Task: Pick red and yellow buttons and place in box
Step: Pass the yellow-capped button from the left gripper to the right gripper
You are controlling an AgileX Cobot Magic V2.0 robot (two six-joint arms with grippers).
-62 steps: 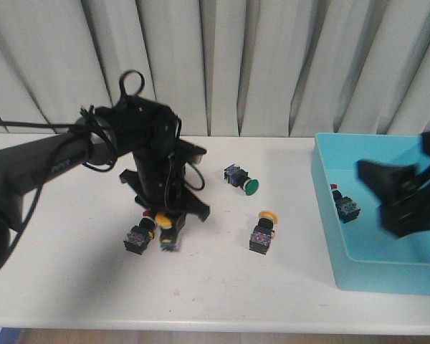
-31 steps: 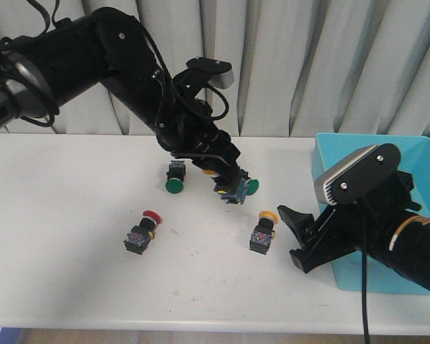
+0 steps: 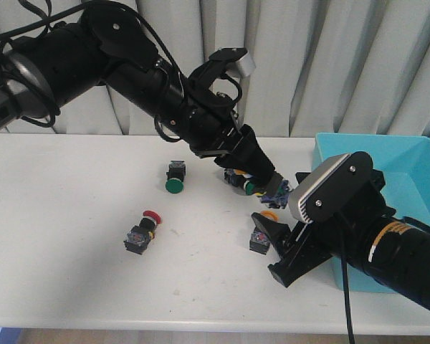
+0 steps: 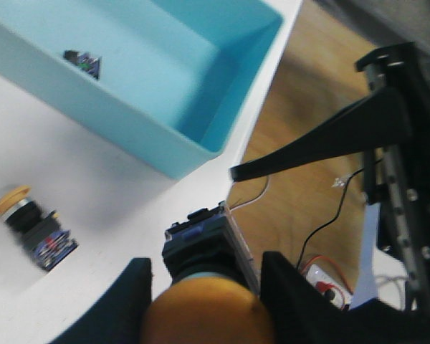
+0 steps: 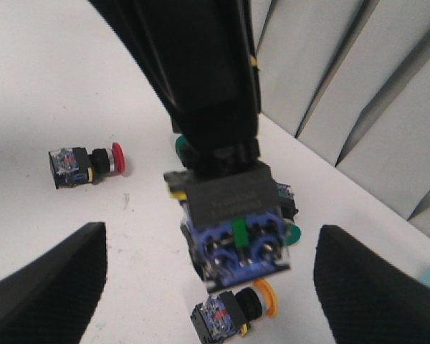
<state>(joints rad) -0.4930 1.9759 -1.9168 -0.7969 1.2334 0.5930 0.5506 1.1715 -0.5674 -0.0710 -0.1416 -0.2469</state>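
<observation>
Left claw (image 3: 272,192): pinching a yellow-capped button (image 4: 204,301), held in the air above the tabletop (image 3: 72,272), just beside the box's near-left corner; its fingers (image 4: 118,301) press on either side of the cap.
Held button: black and blue body (image 5: 233,229) pointing away from the wrist, toward the right claw.
Right claw (image 3: 276,251): spread wide, nothing between its fingers (image 5: 50,272), well above the tabletop, just left of the box.
Box (image 3: 408,154): light blue, at the tabletop's right edge; one button (image 4: 82,63) lies inside it, cap colour unclear.
Second yellow button (image 3: 261,233): on the tabletop, below the right claw and the held one.
Red button (image 3: 142,231): on the tabletop, left of centre, well apart from the box.
Green buttons: one (image 3: 175,176) toward the back, another (image 3: 238,180) partly hidden behind the left claw.
</observation>
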